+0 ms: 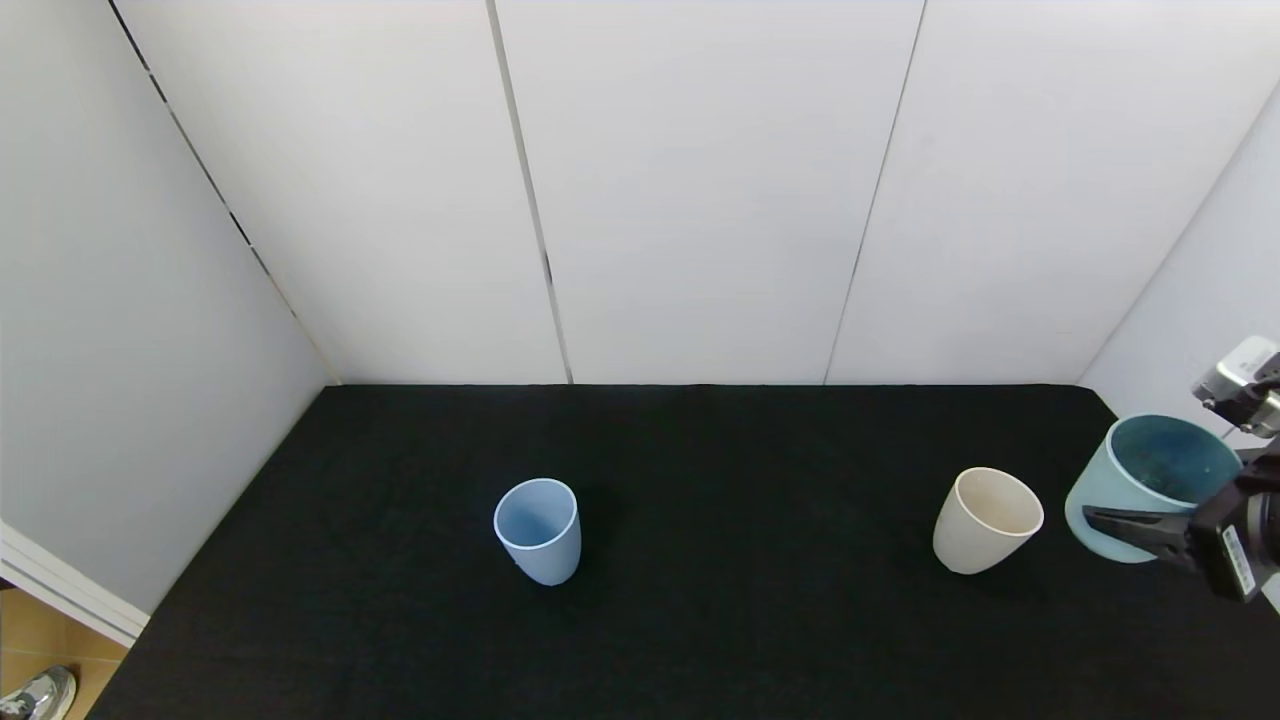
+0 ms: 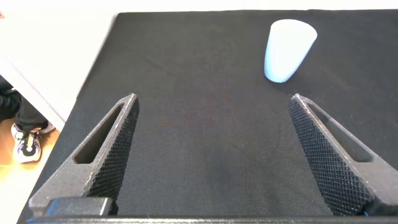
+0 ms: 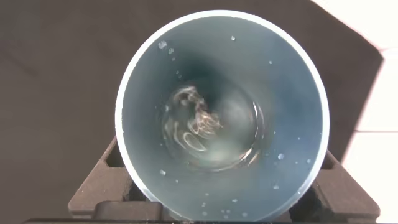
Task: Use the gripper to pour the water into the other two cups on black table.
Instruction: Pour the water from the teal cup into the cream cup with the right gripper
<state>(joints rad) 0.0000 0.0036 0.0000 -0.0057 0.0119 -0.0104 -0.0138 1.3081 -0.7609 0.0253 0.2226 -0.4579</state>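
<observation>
right pincer [image 1: 1135, 525] grips a pale teal cup [image 1: 1150, 485], darker inside.

The right gripper [image 1: 1150, 500] is clamped on a pale teal cup [image 1: 1150, 485] at the right edge of the black table [image 1: 740, 640], the cup tipped slightly; a little water [image 3: 208, 127] lies in its dark teal bottom, droplets on the walls. The cream-white cup [image 1: 987, 520] stands just beside it, upright. The light blue cup [image 1: 538, 530] stands upright, well apart, near the table's middle. The left gripper [image 2: 211, 155] hangs over the table with fingers [image 2: 106, 155] spread wide.
</observation>
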